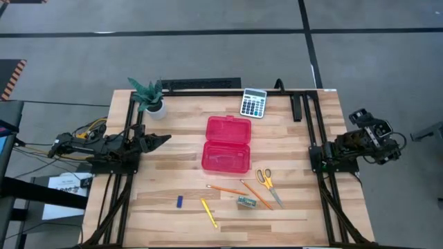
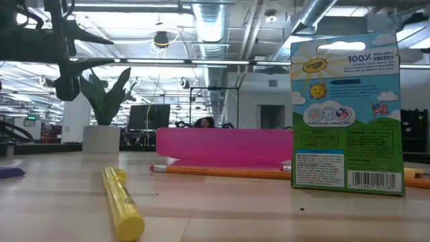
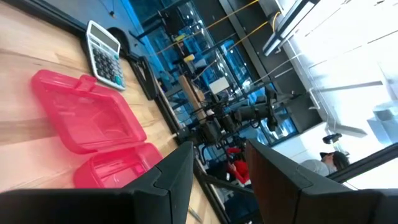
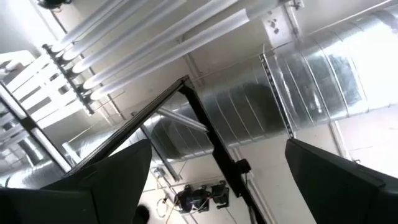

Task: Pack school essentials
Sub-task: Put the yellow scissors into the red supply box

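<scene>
Evidently I have packed nothing yet: the red case (image 1: 226,144) lies open mid-frame for loading, the scissors (image 1: 268,184) and pencils (image 1: 239,190) wait below it, the left gripper (image 1: 163,139) is parked at left with jaws narrowly parted, and the right gripper (image 4: 211,186), pointing at the ceiling, holds its jaws wide.

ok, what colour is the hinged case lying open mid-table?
Translucent pink-red; the hinged case shows best in the high view, lying open with both halves visible.

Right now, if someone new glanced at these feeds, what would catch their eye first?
The open red case at the middle of the table, with the grey calculator behind it at the far edge. Next, the school things strewn along the near edge: scissors, orange pencils, a yellow stick, a small blue piece and the crayon box, which looms large in the low view. Both arms are at the sides, the right one moving, the left gripper with open jaws.
</scene>
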Controlling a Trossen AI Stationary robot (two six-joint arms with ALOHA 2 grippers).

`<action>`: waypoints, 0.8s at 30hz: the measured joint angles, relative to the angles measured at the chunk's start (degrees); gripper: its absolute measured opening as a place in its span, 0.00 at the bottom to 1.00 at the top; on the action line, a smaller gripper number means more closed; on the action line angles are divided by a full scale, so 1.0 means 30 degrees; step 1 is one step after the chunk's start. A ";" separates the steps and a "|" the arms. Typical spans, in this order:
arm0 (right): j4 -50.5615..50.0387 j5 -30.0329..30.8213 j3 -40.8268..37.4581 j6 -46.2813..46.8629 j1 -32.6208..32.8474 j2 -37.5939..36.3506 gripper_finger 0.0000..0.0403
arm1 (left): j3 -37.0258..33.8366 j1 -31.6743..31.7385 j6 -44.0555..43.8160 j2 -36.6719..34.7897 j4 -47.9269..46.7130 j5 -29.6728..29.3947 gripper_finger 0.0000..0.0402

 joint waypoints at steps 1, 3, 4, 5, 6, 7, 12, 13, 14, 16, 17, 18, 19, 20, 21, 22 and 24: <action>-0.1367 -0.0422 0.0023 -0.0481 -0.0009 0.0000 0.98 | 0.0000 0.0000 -0.0001 0.0000 -0.0001 -0.0006 0.34; -0.5780 -0.0945 -0.0010 -0.2118 -0.0005 0.0003 0.98 | 0.0000 0.0000 -0.0007 0.0000 -0.0007 0.0000 0.34; -0.8250 -0.0771 -0.0019 -0.2689 -0.0005 0.0087 0.98 | 0.0000 0.0000 -0.0014 0.0000 -0.0001 -0.0027 0.34; -1.0571 -0.0133 -0.0030 -0.2824 -0.0005 0.0297 0.98 | 0.0000 0.0000 -0.0015 0.0000 0.0000 -0.0171 0.34; -1.2635 0.0857 -0.0043 -0.2859 -0.0005 0.0528 0.98 | 0.0000 0.0000 -0.0013 0.0000 0.0005 -0.0405 0.34; -1.4346 0.2133 -0.0055 -0.2996 -0.0005 0.0761 0.98 | 0.0000 0.0000 -0.0015 0.0000 0.0016 -0.0582 0.34; -1.7481 0.8492 -0.0055 -0.1921 0.0009 0.2356 0.98 | 0.0000 0.0000 0.0102 0.0000 0.0029 -0.0969 0.34; -1.7439 0.9449 -0.0053 -0.1219 0.0009 0.2733 0.98 | 0.0000 0.0000 0.0055 0.0001 0.0029 -0.0962 0.34; -1.7469 1.0037 -0.0031 -0.0681 0.0005 0.3035 0.98 | 0.0000 0.0000 0.0056 0.0000 0.0029 -0.0964 0.34; -1.8193 1.0105 -0.0011 -0.0732 0.0000 0.3458 0.98 | 0.0000 0.0000 0.0169 0.0000 0.0029 -0.0969 0.34; -1.8467 1.0118 -0.0019 -0.1127 0.0011 0.3702 0.98 | 0.0000 0.0000 0.0227 0.0000 0.0026 -0.0979 0.34; -1.8626 1.0131 -0.0019 -0.1250 0.0020 0.3948 0.98 | 0.0000 0.0000 0.0344 0.0002 0.0029 -0.1012 0.34; -1.8723 1.0145 -0.0019 -0.1320 0.0017 0.4215 0.98 | 0.0000 0.0000 0.0488 0.0000 0.0029 -0.1052 0.34; -1.8845 1.0145 -0.0019 -0.1232 0.0009 0.4456 0.98 | 0.0000 0.0000 0.0568 0.0000 0.0029 -0.1093 0.34; -1.8995 1.0145 -0.0019 -0.0935 0.0010 0.4674 0.98 | 0.0000 0.0000 0.0576 0.0003 0.0029 -0.1086 0.34; -1.9121 1.0142 -0.0019 -0.0539 0.0017 0.4944 0.98 | 0.0000 0.0000 0.0558 0.0000 0.0029 -0.1086 0.34; -1.9246 1.0126 -0.0019 0.0069 0.0017 0.5451 0.98 | 0.0000 0.0000 0.0554 0.0000 0.0029 -0.1086 0.34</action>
